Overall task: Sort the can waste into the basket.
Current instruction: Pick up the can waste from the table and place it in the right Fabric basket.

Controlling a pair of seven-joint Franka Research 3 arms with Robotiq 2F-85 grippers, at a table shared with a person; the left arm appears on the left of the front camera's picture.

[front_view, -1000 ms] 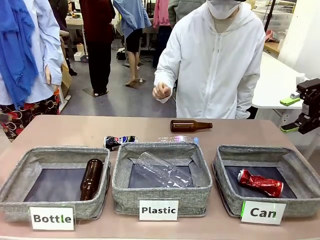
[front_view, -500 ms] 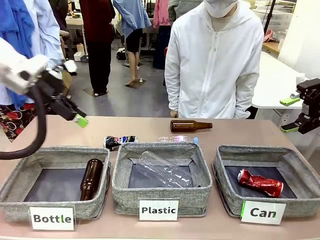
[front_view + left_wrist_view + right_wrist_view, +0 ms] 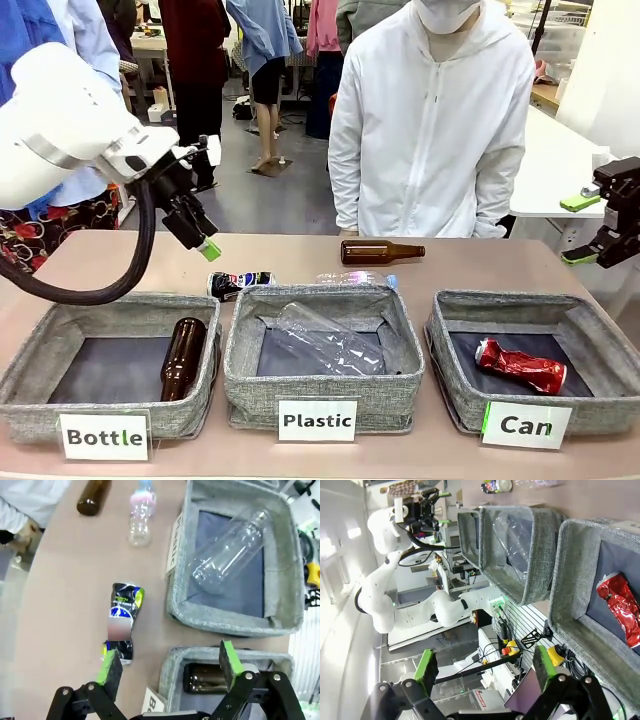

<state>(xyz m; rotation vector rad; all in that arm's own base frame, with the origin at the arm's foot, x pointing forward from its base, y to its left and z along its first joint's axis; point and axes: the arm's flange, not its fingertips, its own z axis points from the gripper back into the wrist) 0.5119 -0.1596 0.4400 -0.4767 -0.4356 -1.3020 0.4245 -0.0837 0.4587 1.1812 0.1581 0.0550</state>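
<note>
We see our left end effector (image 3: 170,660) hovering open and empty above the bench (image 3: 480,265), near the dark blue-black can (image 3: 240,283). That can lies on its side on the bench, just behind the Bottle basket (image 3: 40,420) and the Plastic basket (image 3: 250,395). Our right end effector (image 3: 582,229) hangs open and empty off the bench's right side, and the red can (image 3: 520,365) lies on the floor of the Can basket (image 3: 600,415).

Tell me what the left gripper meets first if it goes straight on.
Most likely the table beside the dark crushed can, behind the Bottle basket; depth is unclear, so it may clip the can.
</note>
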